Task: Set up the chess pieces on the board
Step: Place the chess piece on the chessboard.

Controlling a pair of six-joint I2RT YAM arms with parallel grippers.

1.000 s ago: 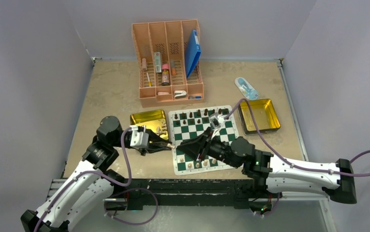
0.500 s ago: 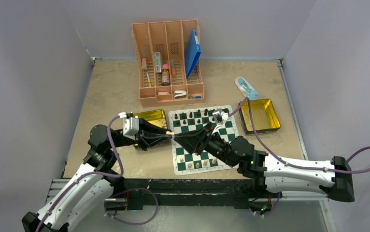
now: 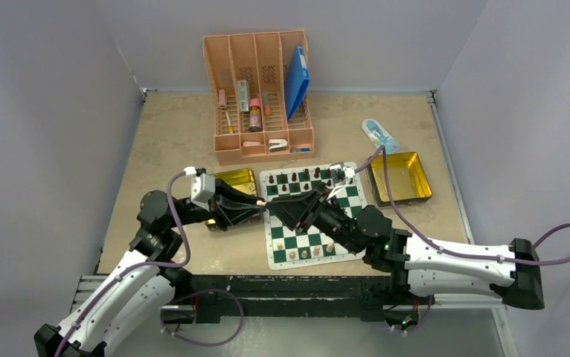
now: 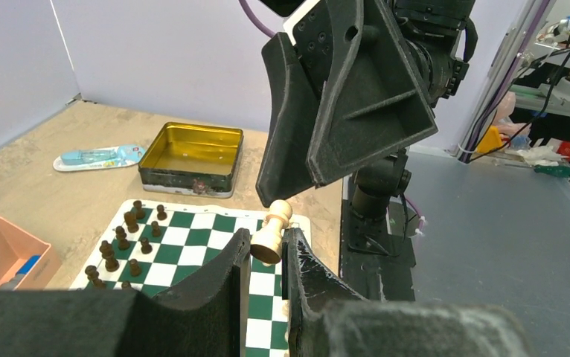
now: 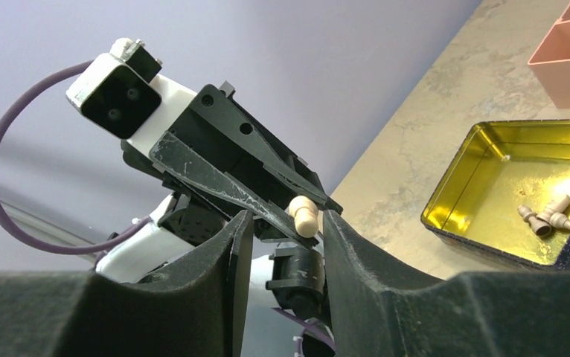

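Right gripper [image 4: 288,190] just beside pale pawn [image 4: 271,238]

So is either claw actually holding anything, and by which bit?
The left gripper pinches a pale pawn by its base; the right gripper holds nothing.

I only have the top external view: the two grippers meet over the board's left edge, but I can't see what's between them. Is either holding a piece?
Observer: Yes. The left wrist view shows the left gripper shut on a pale pawn, gripped at its base.
Reviewer: And the right one?
Observer: Open; in the right wrist view the right gripper has a finger on each side of the pawn's head, with gaps showing.
Reviewer: Anything in the tin by the left arm?
Observer: A few pale pieces lie on their sides in that gold tin.
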